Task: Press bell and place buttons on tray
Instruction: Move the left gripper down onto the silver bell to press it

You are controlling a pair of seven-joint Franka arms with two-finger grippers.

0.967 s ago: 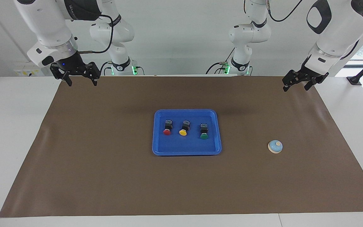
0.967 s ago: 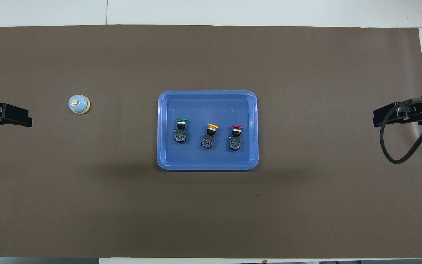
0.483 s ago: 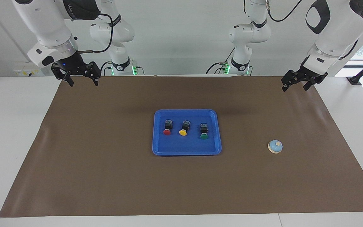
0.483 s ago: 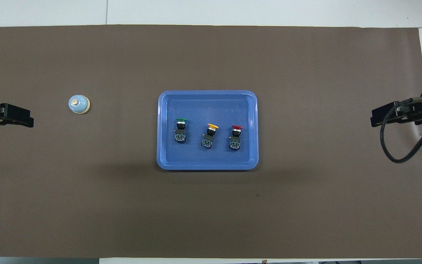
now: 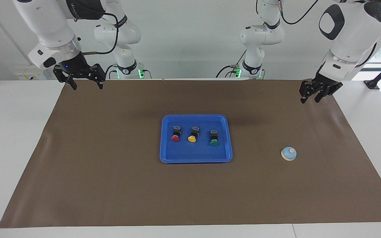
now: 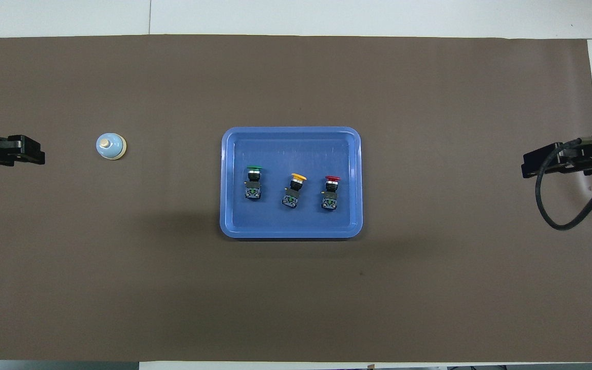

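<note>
Facing view shows both arms cut off at the top; overhead view shows only end effector tips. The tray [image 5: 196, 158] holds the red button [image 5: 175, 135], yellow button [image 5: 193, 134] and green button [image 5: 214, 138]. The bell [image 5: 288, 153] sits beside the tray, toward the left arm's end. Left end effector [image 5: 310, 98]: partly apart, empty. Right end effector [image 5: 86, 85]: fingers apart, empty.

Two glossy white jointed arms with black joint caps are seen, each ending in a black two-finger gripper: the left gripper [image 5: 310, 99], the right gripper [image 5: 84, 86]. A black cable is looped beside the right wrist, and green lights are shown at both bases.
</note>
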